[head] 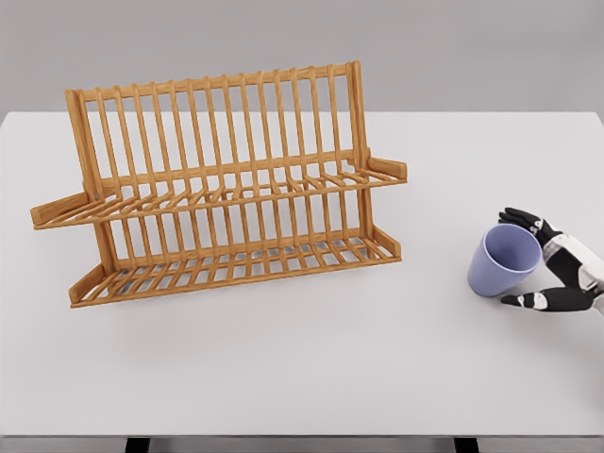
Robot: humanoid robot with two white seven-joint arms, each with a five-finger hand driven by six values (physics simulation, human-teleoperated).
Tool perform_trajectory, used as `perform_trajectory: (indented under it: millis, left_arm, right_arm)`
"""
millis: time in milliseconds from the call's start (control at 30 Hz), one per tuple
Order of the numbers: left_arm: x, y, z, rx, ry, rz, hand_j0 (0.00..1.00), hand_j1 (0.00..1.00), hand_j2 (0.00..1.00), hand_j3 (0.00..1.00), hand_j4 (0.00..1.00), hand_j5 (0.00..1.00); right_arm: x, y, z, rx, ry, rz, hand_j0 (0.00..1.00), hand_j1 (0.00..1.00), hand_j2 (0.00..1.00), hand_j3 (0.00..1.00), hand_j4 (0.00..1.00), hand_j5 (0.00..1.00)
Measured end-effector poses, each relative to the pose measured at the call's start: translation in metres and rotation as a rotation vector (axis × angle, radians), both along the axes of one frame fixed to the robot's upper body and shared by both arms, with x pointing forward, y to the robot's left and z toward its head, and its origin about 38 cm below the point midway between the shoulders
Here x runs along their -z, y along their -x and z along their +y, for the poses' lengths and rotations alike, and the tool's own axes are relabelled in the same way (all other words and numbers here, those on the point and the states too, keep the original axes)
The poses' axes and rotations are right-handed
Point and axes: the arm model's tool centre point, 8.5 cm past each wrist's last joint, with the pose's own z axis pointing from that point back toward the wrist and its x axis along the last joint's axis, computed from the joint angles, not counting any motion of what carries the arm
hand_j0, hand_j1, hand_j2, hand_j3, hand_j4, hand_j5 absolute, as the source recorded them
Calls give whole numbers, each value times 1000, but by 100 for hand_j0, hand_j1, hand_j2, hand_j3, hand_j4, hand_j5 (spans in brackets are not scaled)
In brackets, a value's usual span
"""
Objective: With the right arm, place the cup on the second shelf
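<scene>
**Operator A:** Reading the head view, we find the cup at the right side of the white table, standing upright so that its open mouth faces up. It is pale lilac-blue with no handle that we can see.

**Operator B:** Confirmed. We note the right hand entering from the right edge, set just behind and beside the cup. One dark finger reaches out behind the cup's far side, and another lies along the lower right of the cup wall.

**Operator A:** Finger state: we record them as curled around the cup from two sides, touching or very nearly touching it. We cannot tell how firm the hold is.

**Operator B:** The wooden rack stands well apart, on the left half of the table. It has two slatted shelves, one above the other, and a tall slatted back.

**Operator A:** Both shelves carry nothing. The cup sits clear of the rack, to its right.
</scene>
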Motion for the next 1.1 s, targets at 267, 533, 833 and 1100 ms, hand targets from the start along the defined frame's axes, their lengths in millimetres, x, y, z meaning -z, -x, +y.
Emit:
perform_trajectory:
  millis: [267,533,833,1100]
  left_arm:
    - [0,0,0,0,0,0,100,100,100,100,100,100]
    - [0,0,0,0,0,0,100,100,100,100,100,100]
    - [0,0,0,0,0,0,100,100,100,100,100,100]
    - [0,0,0,0,0,0,100,100,100,100,100,100]
  right_arm:
    - [-2,-2,1,-3,-2,-7,100,100,100,100,100,100]
    - [-5,-7,5,-7,-9,-21,100,100,100,100,100,100]
    - [-3,-11,13,-15,-36,-21,100,100,100,100,100,100]
    - [-3,-11,13,-12,-42,-18,77,77,77,77,77,77]
